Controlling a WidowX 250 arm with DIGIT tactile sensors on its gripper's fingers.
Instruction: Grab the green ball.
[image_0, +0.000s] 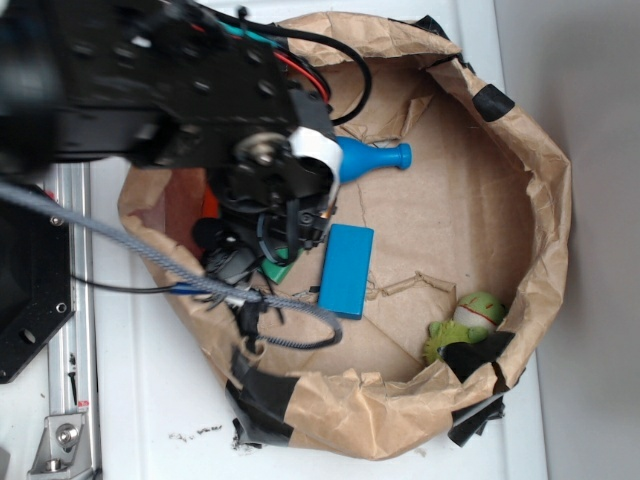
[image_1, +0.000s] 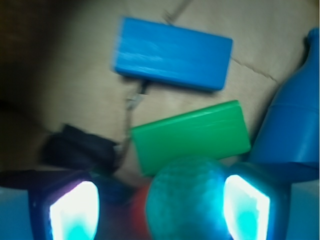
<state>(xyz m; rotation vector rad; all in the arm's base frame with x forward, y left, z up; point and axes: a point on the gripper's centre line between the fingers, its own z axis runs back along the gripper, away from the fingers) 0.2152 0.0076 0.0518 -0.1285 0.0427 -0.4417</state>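
The green ball (image_1: 187, 200) sits between the wide-spread end effector (image_1: 160, 207) pads — nearer the right.

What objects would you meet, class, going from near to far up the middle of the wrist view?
green ball between the gripper fingers → flat green block → blue block. The blue bottle on the right is left out, since it spans most of that depth.
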